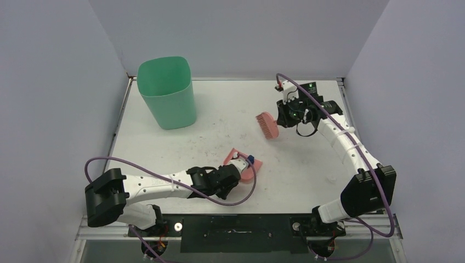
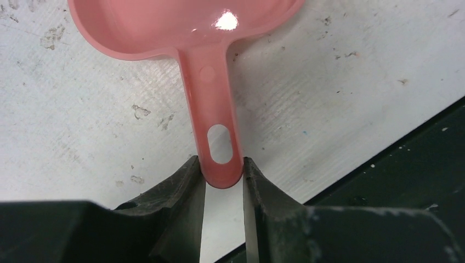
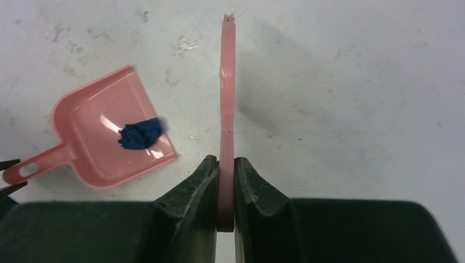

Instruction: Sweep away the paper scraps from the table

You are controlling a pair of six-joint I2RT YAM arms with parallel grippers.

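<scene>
Well — blue scrap [image 3: 140,134] in dustpan [image 3: 90,129], bin [image 1: 166,93] beyond.

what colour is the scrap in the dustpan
Dark blue; the paper scrap in the dustpan shows best in the right wrist view.

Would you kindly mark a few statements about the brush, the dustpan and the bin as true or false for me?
1. The right gripper is shut on the pink brush. True.
2. A dark blue paper scrap lies in the dustpan. True.
3. The green bin lies tipped on its side. False: it stands upright at the far left of the table.
4. The dustpan's handle lies between the fingers of the left gripper. True.
5. The brush rests inside the dustpan. False: the two are apart, with bare table between them.
</scene>
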